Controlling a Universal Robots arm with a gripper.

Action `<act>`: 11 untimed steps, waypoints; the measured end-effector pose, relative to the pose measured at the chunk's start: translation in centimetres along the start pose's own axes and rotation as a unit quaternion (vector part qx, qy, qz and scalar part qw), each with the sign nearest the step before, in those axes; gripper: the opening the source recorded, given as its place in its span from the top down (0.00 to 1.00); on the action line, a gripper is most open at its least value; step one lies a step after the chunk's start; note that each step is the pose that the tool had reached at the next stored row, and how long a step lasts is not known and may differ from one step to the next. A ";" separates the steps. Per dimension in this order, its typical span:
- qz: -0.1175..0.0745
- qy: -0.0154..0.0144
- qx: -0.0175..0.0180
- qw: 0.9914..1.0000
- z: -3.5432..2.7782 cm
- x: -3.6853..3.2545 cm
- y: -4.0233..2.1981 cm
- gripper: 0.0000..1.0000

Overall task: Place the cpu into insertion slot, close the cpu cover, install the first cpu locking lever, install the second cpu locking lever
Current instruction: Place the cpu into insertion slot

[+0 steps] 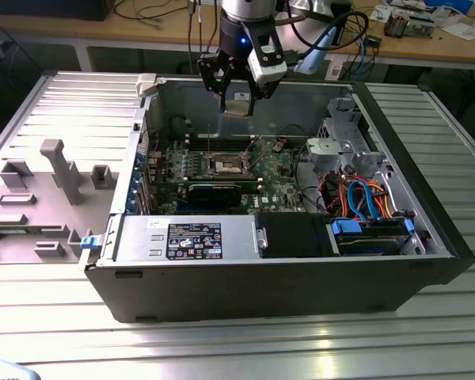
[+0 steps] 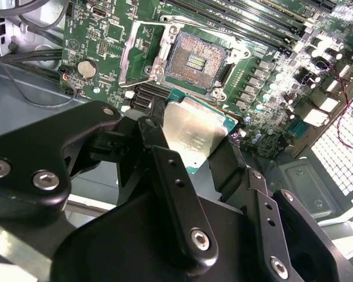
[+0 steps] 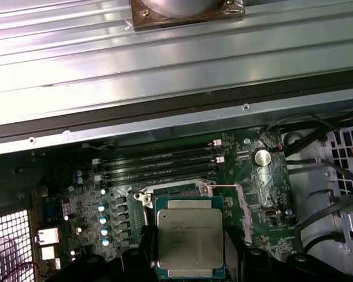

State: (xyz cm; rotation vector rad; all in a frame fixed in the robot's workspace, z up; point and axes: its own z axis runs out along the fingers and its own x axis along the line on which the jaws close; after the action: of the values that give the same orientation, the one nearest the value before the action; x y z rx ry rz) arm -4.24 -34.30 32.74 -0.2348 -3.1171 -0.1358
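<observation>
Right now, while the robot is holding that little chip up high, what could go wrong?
The tool pinches the cpu only by its edges, high above the motherboard; a slip could drop it among the parts. The insertion slot lies open with fine contacts bare, so a crooked landing might bend them.

A: cpu (image 2: 194, 132)?
B: Silvery metal lid, satin; green board edge.
A: gripper (image 2: 191, 145)?
B: Matt black links, shiny metal screws.
A: insertion slot (image 2: 195, 59)?
B: Bright metal frame, dull dark contact bed.
A: worktable (image 1: 222, 348)?
B: Ribbed silvery metal, soft sheen.
A: computer case (image 1: 261, 289)?
B: Matt black outside, bare grey sheet metal inside.
</observation>
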 end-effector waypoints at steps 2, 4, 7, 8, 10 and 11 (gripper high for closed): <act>0.002 0.000 0.000 1.000 0.00 0.00 0.00 0.45; 0.003 0.000 0.000 1.000 0.00 0.00 0.00 0.45; 0.006 -0.001 0.000 1.000 0.00 0.00 0.00 0.45; 0.007 -0.001 0.000 1.000 0.00 0.00 0.00 0.45; 0.008 -0.001 0.000 1.000 0.00 0.00 0.00 0.45; 0.009 -0.001 0.000 1.000 0.00 0.00 0.00 0.45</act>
State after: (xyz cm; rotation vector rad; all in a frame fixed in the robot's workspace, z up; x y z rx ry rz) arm -4.24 -34.30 32.74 -0.2616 -3.1157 -0.1360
